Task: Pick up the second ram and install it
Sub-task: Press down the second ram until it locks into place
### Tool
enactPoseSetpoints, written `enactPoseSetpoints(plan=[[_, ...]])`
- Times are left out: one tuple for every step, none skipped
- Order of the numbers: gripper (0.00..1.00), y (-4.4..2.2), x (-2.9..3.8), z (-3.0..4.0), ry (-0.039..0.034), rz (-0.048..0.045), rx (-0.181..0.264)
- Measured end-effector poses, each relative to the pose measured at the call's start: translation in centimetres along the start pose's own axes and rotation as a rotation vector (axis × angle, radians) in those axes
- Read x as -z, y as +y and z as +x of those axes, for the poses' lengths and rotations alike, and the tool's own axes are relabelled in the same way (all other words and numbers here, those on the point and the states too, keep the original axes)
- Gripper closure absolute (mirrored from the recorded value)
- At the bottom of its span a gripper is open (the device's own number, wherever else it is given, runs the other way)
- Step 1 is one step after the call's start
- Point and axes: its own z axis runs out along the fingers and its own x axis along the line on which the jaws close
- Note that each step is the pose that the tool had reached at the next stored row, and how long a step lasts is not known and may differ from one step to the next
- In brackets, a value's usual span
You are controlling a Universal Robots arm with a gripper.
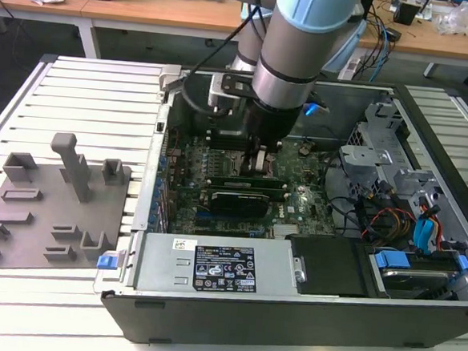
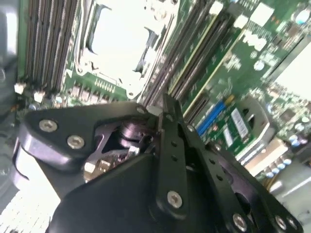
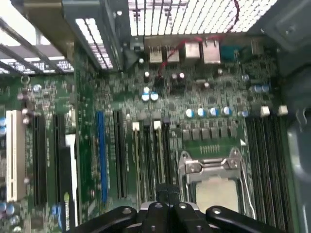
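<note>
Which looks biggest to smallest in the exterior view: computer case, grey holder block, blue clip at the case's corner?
1. computer case, largest by far.
2. grey holder block, on the slatted table to the exterior view's left of the case.
3. blue clip, smallest.
The gaps are wide, so camera nearness does not blur the ranking.

The second ram [image 1: 242, 178], a thin green stick, stands on edge in the motherboard [image 1: 296, 204].
</note>
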Motion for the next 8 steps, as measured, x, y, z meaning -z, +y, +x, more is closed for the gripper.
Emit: enactPoseSetpoints(plan=[[0.89, 0.06, 0.79, -0.04, -0.0001, -0.0004, 0.000], [0.89, 0.13, 1.50, -0.08, 0.0001, -0.0006, 0.000], [0.89, 0.21, 2.27, -0.13, -0.0001, -0.0007, 0.000], [0.89, 0.25, 2.63, -0.14, 0.0001, -0.0007, 0.000], [0.89, 0.25, 2.64, -0.14, -0.0003, -0.0006, 0.000], [0.89, 0.25, 2.65, -0.14, -0.0002, -0.0007, 0.000], [0.89, 0.25, 2.65, -0.14, -0.0003, -0.0007, 0.000], [0.89, 0.25, 2.65, -0.14, -0.0003, -0.0007, 0.000]])
